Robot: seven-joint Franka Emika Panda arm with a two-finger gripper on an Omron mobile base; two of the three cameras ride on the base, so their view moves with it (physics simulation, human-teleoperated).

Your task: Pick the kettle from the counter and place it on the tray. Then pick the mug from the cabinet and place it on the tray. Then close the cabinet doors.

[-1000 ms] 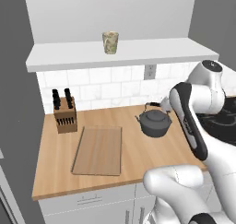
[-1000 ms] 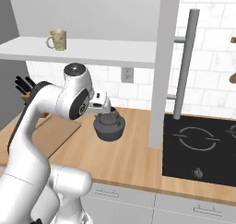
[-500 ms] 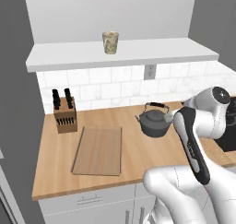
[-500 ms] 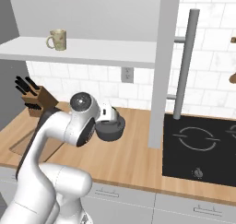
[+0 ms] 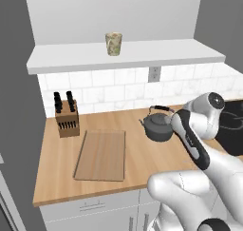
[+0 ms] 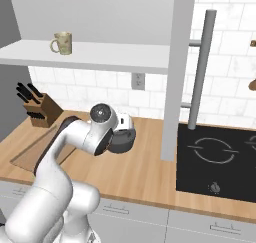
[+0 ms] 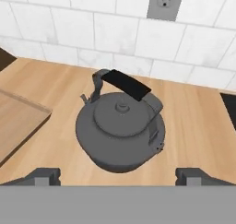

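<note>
Hand view: kettle between wide-apart fingertips, nothing held.
Left base view: tray, mug.
Kettle: spout toward the tray.

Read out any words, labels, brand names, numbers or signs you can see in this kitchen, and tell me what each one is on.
None: no readable text anywhere.
Black glass hob: pale ring markings and a small round symbol near its front edge, no letters or numbers.
Beige mottled mug, squat dark grey kettle, wooden knife block: no labels.

counter, kettle, tray, knife block
</note>
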